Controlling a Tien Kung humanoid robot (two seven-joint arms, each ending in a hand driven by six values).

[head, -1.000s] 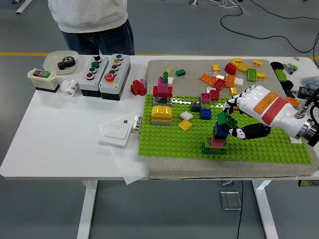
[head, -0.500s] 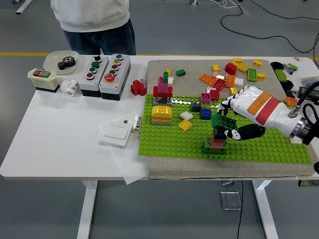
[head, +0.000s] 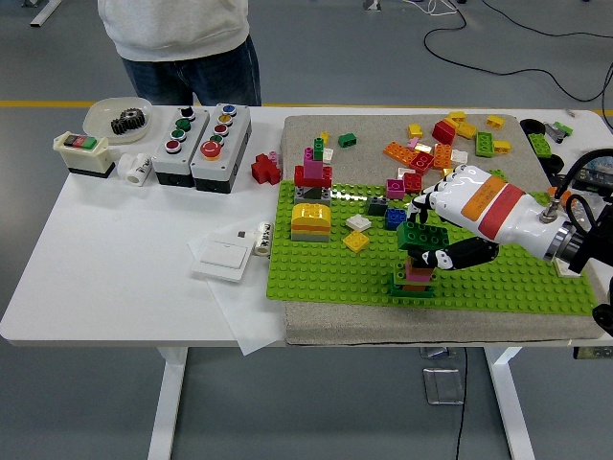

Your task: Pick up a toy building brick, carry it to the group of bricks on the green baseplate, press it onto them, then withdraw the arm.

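Observation:
A green baseplate (head: pixel 498 283) lies on a beige mat on the white table. Near its front middle stands a small brick stack (head: pixel 412 278) with a green base, pink and dark layers. My right hand (head: pixel 431 240), white with black fingers, holds a dark green brick (head: pixel 418 236) directly on top of that stack. Its fingers curl around the brick from the right. Further left on the plate stand a yellow-orange block (head: pixel 310 221) and a red-pink tower (head: pixel 312 173). The left arm is out of view.
Loose bricks (head: pixel 443 144) lie scattered on the mat behind the plate. Left of the mat sit two button boxes (head: pixel 201 134), a switch box (head: pixel 81 153), a bowl with a gear (head: pixel 120 117) and a white plate switch (head: pixel 223 255). A person (head: pixel 182 43) stands at the far side.
My right hand has moved left with the dark green brick, bringing it from beside the stack's top to directly over it. Nothing else has moved.

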